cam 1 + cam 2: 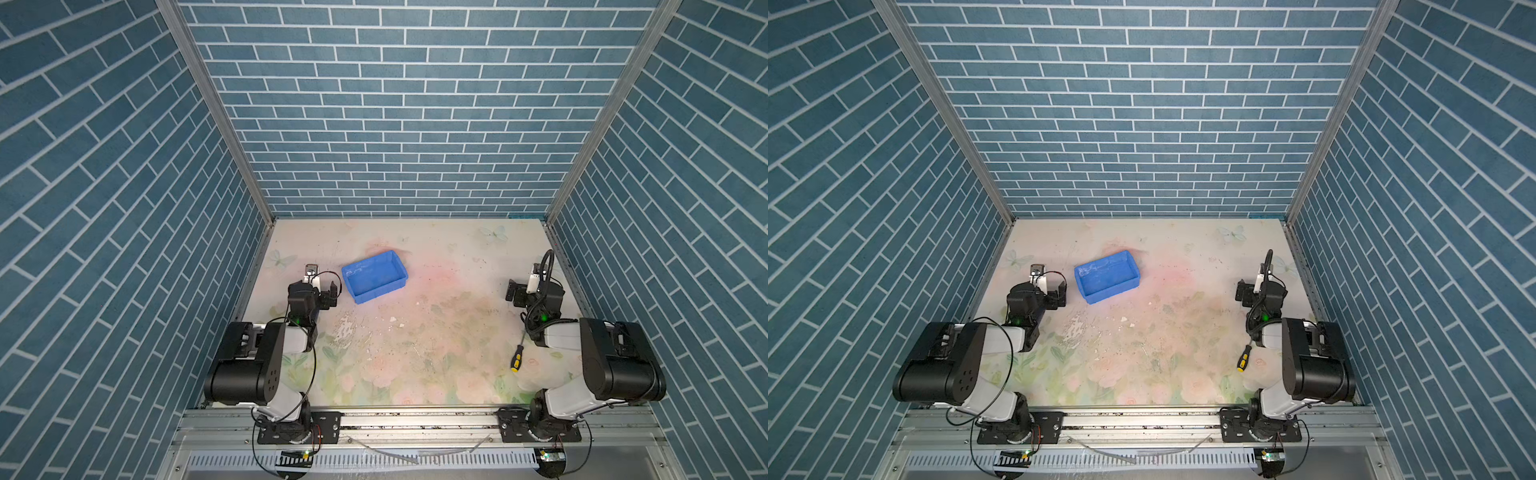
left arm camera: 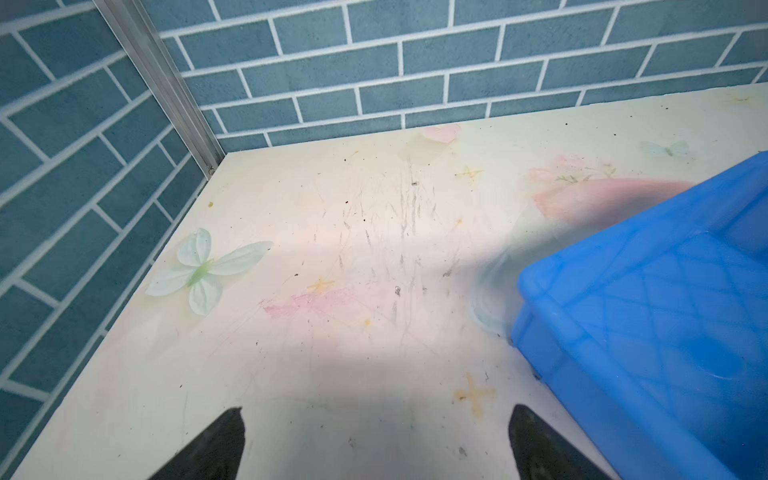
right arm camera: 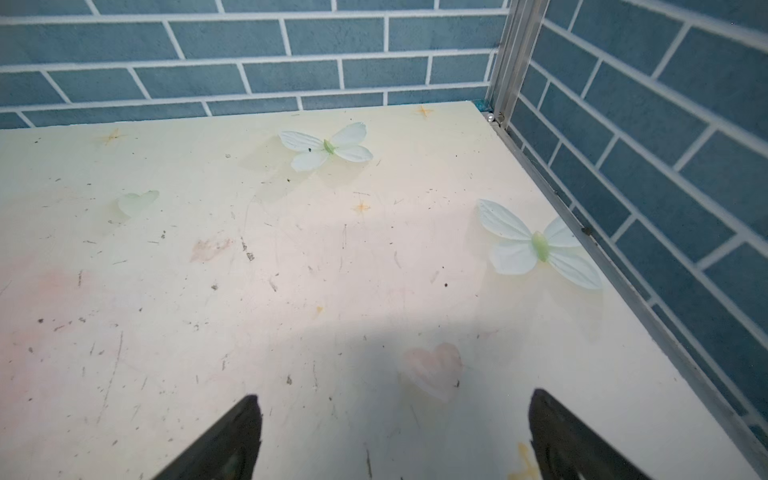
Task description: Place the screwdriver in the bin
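Bright blue, shallow, rectangular plastic bin (image 1: 380, 291) on the pale floral-printed bench (image 1: 436, 299), left of the middle and toward the back wall, set at a slant to the bench edges in both top views. Small screwdriver with black and yellow handle and thin silver shaft (image 1: 518, 355) flat on the bench at the near right, well apart from the bin, yellow butt toward the front rail, shaft pointing back, just beside the right arm (image 1: 557, 336). Left tool (image 2: 377, 409) just beside the bin's left end, not touching it, black fingers (image 2: 216, 449) spread wide over bare bench, clamped on nothing. Right tool (image 3: 393, 394) near the right wall, farther back than the screwdriver, fingers likewise wide apart, holding nothing, above scuffed bench with printed butterflies (image 3: 328, 147) ahead.
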